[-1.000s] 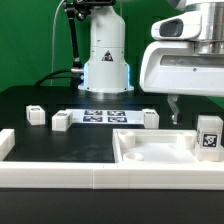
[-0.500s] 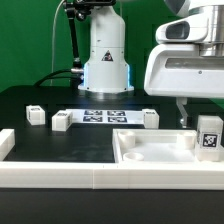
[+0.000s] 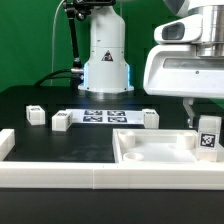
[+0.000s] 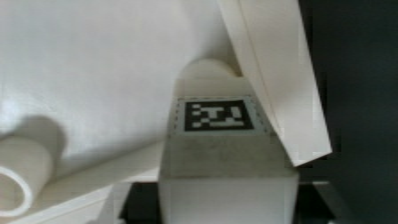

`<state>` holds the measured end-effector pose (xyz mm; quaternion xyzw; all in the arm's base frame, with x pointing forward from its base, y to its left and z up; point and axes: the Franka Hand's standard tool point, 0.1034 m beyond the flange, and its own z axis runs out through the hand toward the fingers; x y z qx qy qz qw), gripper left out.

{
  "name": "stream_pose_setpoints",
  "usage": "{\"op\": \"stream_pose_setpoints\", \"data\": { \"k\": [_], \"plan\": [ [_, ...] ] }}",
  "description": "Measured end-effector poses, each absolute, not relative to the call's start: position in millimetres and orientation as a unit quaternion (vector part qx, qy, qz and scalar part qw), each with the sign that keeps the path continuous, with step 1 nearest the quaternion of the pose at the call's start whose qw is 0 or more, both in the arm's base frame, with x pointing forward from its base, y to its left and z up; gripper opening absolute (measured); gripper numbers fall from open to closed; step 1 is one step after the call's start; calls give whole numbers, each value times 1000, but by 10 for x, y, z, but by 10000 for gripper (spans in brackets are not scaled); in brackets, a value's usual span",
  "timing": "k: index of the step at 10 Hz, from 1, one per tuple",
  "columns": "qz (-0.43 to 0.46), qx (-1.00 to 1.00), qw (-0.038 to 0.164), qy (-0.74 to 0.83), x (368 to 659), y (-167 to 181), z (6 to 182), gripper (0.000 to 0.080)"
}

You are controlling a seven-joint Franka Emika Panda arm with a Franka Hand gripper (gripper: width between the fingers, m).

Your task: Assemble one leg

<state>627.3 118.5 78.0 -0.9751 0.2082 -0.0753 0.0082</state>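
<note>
A leg (image 3: 207,135), a stubby white piece with a square tag, stands upright at the exterior view's right, inside the large white panel (image 3: 150,150). My gripper (image 3: 202,122) has come down over it. One finger (image 3: 187,112) shows against its left side, and the other is hidden. In the wrist view the leg (image 4: 221,150) fills the space between the two dark fingers (image 4: 139,202), which stand on either side of it. Three more legs (image 3: 36,115), (image 3: 61,121), (image 3: 149,119) stand on the black table.
The marker board (image 3: 103,116) lies at the table's middle in front of the arm's base (image 3: 106,70). A white raised rim (image 3: 60,176) runs along the table's front. A white rounded part (image 4: 27,170) lies on the panel beside the leg.
My gripper has moved toward the exterior view's right and closed in on the standing leg. The leg and the other parts have stayed where they were.
</note>
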Motion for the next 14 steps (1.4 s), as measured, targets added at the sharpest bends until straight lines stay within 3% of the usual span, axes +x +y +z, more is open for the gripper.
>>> {"op": "stream_pose_setpoints", "data": {
  "k": [10,14],
  "plan": [
    [-50,-732,33,679,6203,1165,775,292],
    [-32,-626,41,778,6194,1109,780,294]
  ]
}}
